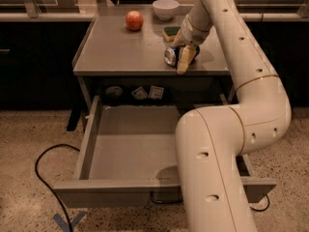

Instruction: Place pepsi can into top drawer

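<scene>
pincer (180, 61) was right on the pepsi can (170, 56), lined up for a pickup, can't tell if clenched; top drawer (130, 149) below the can stood open, ready.

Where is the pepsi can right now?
Camera view: the pepsi can lies on its side near the front right edge of the tabletop, at the hand, just in front of the sponge.

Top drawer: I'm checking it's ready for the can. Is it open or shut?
Open. The top drawer is pulled out, its floor in view. The gripper is at the pepsi can on the tabletop.
</scene>
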### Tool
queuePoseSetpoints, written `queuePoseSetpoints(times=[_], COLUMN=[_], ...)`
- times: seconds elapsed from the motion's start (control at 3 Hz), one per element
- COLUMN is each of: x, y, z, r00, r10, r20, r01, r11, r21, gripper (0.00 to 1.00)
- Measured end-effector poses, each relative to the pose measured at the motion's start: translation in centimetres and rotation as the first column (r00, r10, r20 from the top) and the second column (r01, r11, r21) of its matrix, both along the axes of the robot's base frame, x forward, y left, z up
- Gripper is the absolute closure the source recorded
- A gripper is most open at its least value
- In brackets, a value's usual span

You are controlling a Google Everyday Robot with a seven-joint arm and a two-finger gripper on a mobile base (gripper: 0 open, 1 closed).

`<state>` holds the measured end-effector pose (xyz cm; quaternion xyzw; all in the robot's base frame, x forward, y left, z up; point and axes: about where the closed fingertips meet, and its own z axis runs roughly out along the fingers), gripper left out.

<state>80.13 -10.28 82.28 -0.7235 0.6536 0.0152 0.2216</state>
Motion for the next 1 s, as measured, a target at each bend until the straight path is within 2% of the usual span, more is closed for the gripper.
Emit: queuePoseSetpoints(times=[0.67, 1.0], x=[-0.2, -1.5], y=[0.0, 1.6], z=[0.2, 2.4], r00=[1.0, 0.9998], r10=[-0.003, -0.019], r20=[0.003, -0.011], r01=[0.003, 0.02], r11=[1.0, 0.997], r21=[0.003, 0.07], gripper=[0.88, 1.0])
